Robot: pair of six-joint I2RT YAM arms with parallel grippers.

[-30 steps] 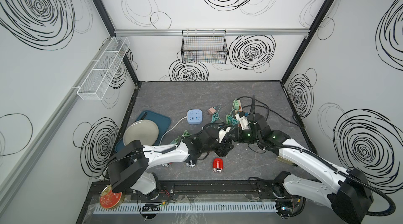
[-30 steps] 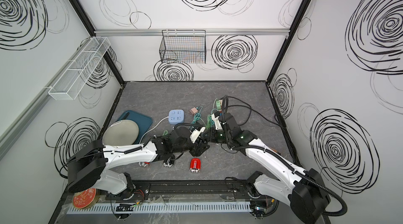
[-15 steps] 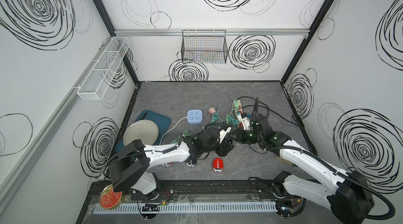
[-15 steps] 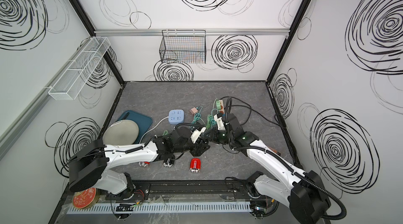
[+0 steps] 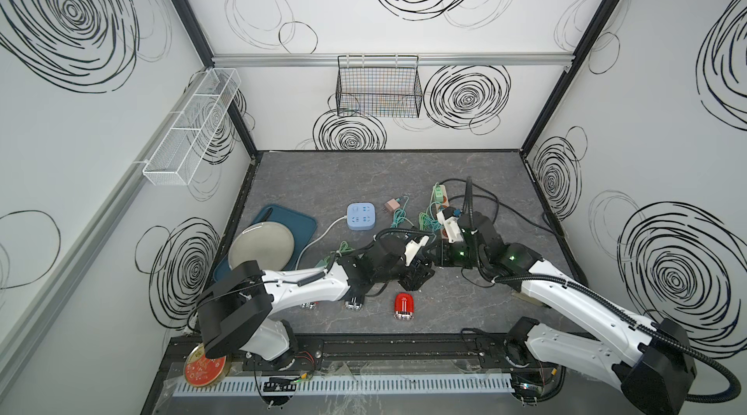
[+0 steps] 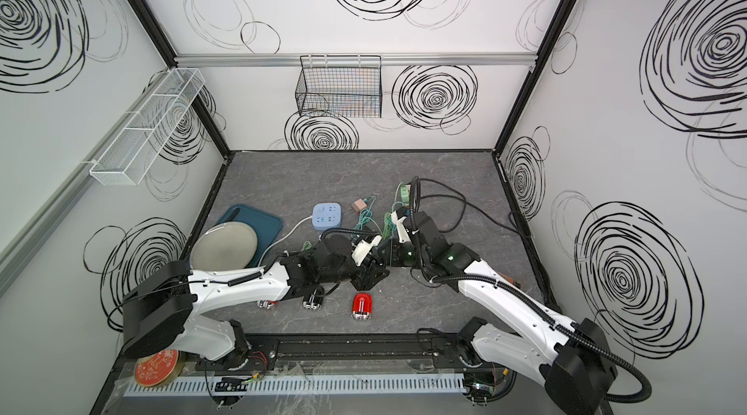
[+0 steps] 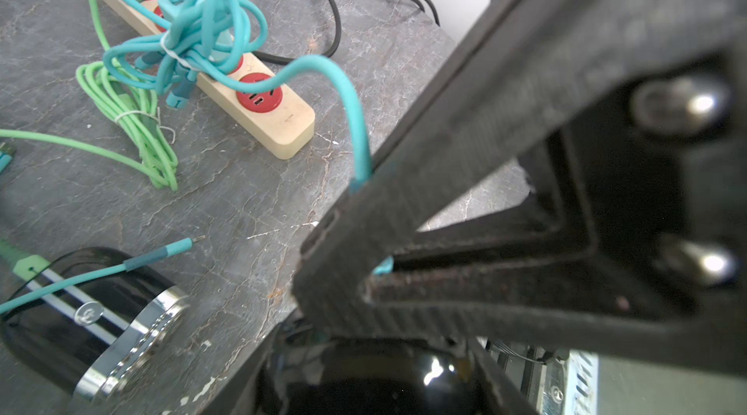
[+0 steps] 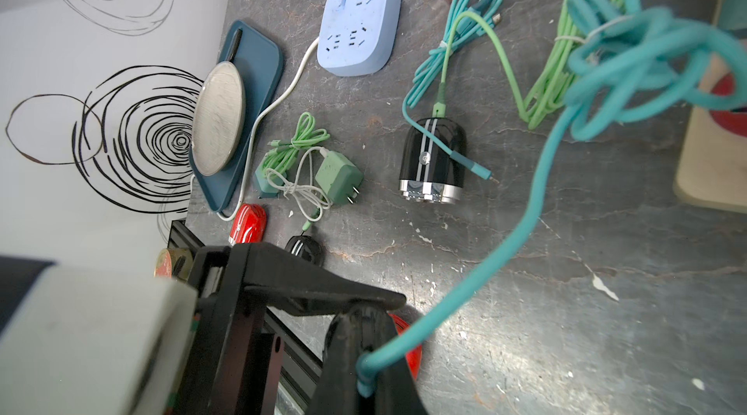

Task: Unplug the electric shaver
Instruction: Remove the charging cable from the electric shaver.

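Observation:
My left gripper [image 7: 372, 372] is shut on a glossy black electric shaver [image 7: 364, 390], held well above the table near its front middle. The right gripper [image 8: 364, 376] is shut on a teal cable [image 8: 525, 239] at its plug end, right against the shaver's end. The fingers hide whether the plug is still in the shaver. The teal cable runs back to a tangle on a cream power strip [image 7: 262, 110]. In both top views the left gripper [image 5: 416, 273] and the right gripper [image 5: 434, 259] meet tip to tip.
A second black shaver [image 8: 432, 162] lies on the table with a green cable in it. A red shaver [image 5: 404, 306] lies near the front edge. A blue socket cube [image 5: 362, 216], a pink adapter [image 5: 391, 205], a green charger [image 8: 337, 182] and a plate [image 5: 262, 247] on a blue tray [image 5: 301, 218] are on the left.
The right arm has shifted only slightly. Both grippers hold the same things as before.

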